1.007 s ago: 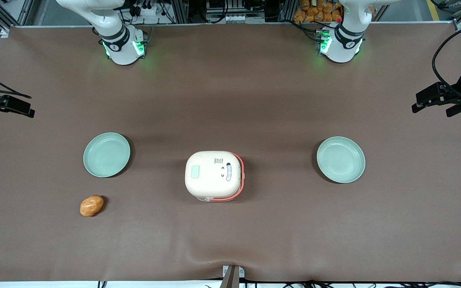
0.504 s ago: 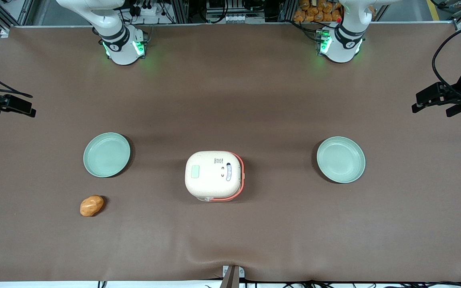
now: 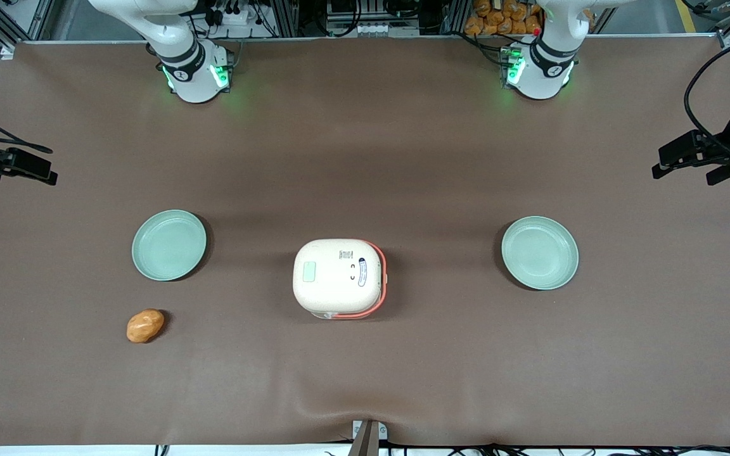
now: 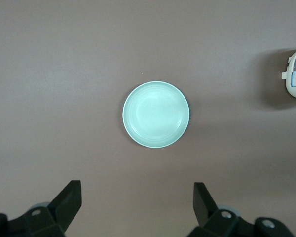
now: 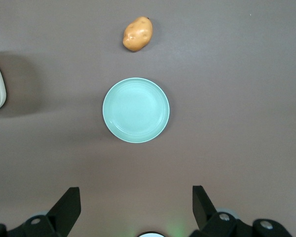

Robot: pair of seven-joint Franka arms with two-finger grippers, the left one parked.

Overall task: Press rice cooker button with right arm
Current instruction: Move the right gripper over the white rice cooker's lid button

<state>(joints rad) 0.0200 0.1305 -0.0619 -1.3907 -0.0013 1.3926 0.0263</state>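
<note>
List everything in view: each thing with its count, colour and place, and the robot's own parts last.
rice cooker: one, cream-white with a salmon-pink band, lid shut, mid-table between the two plates.
plates: two, pale green, nothing in them; one toward the working arm's end, one toward the parked arm's end.
potato: one, orange-brown, on the cloth, nearer the front camera than the working arm's plate.
table cloth: one, brown, covering the table.
right arm: one, white with dark joints, green light at its base.
gripper: one, black, fingers open, high above the working arm's plate, far from the rice cooker.
</note>
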